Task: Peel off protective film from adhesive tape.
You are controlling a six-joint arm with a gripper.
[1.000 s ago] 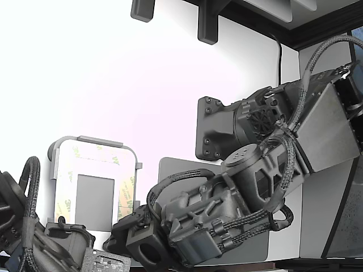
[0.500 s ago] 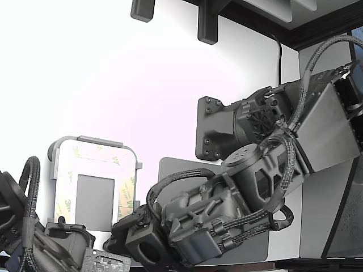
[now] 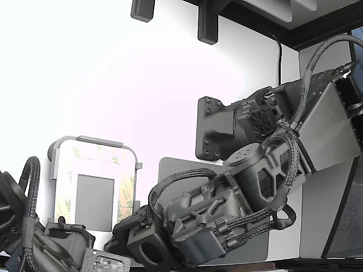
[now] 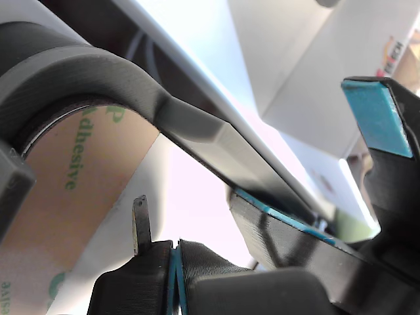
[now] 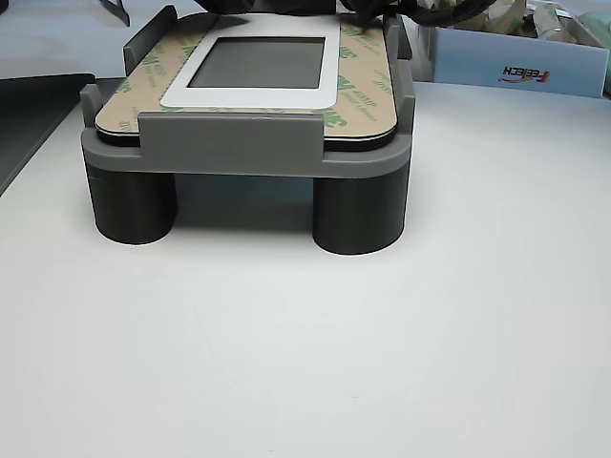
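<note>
The arm comes in from the exterior view's right and bends down low toward the jig, with braided cables along its links. The gripper is just beside the jig's rim. Its jaws stand apart, with blue pads on the inner faces.
</note>
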